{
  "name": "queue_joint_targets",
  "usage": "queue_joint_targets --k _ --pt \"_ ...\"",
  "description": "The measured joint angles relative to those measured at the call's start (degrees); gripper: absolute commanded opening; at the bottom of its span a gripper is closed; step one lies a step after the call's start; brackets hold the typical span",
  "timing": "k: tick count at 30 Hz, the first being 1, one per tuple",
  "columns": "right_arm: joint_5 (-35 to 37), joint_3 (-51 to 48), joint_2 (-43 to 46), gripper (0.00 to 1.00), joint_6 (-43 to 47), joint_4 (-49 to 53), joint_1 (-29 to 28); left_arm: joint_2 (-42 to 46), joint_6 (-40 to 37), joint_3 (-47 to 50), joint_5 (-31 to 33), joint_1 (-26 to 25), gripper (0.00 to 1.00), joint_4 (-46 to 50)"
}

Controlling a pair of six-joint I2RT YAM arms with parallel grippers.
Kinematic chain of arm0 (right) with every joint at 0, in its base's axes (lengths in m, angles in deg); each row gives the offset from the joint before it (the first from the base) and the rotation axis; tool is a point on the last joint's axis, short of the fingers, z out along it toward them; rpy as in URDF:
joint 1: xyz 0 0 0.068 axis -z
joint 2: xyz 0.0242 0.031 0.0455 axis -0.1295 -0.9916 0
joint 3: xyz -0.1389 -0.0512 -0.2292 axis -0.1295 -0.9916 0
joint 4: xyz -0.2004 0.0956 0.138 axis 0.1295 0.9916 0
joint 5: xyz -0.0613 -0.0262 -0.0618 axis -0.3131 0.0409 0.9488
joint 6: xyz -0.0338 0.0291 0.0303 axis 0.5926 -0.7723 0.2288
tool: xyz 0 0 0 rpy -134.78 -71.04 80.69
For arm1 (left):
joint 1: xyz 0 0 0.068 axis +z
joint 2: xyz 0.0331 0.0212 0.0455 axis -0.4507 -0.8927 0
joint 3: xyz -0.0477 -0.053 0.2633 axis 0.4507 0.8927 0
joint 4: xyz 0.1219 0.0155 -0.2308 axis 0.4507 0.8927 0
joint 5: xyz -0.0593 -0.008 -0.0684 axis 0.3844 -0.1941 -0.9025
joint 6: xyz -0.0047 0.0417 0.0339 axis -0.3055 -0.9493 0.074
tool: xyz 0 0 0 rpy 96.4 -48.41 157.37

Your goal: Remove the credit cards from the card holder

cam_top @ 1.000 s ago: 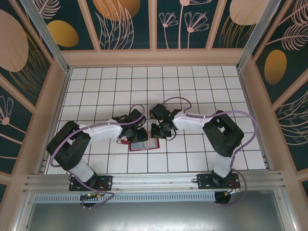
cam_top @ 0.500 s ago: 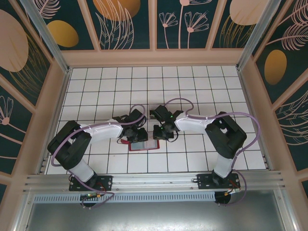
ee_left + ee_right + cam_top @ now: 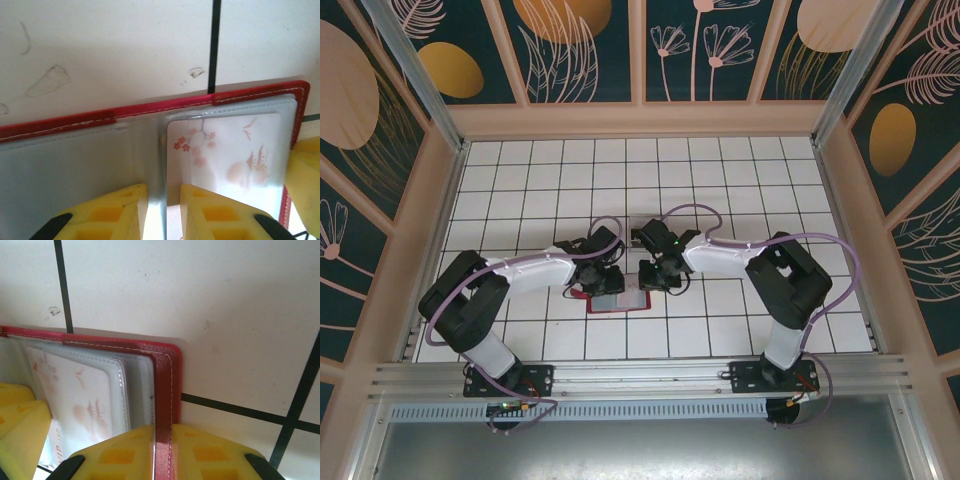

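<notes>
One red card holder (image 3: 618,301) lies open on the table (image 3: 740,180), one pale flowered card (image 3: 225,152) showing in its sleeves. Left fingers (image 3: 159,210) stand part open over a clear sleeve's edge; right fingers (image 3: 162,452) clamp the holder's red edge, with bare tiles beyond.

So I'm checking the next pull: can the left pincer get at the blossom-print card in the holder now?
Probably yes: the left pincer straddles the clear sleeve edge beside the blossom-print card, though the sleeve covers it.
</notes>
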Motion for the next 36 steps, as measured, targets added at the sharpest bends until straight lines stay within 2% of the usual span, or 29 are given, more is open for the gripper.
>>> queue_joint_targets --k 12,17,29,36 --pt "0.0 0.0 0.0 0.18 0.0 0.0 0.0 2.2 -0.8 -0.3 4.4 0.0 0.24 5.3" --pt "0.5 0.3 0.0 0.23 0.0 0.5 0.0 4.2 -0.5 -0.3 4.9 0.2 0.23 5.9" --pt "1.4 2.2 0.9 0.27 -0.2 2.8 -0.1 7.5 2.4 4.2 -4.0 3.8 0.24 -3.9" --pt "1.2 3.6 0.9 0.39 -0.1 2.9 -0.2 6.7 3.6 6.8 -8.1 4.2 0.24 -8.7"
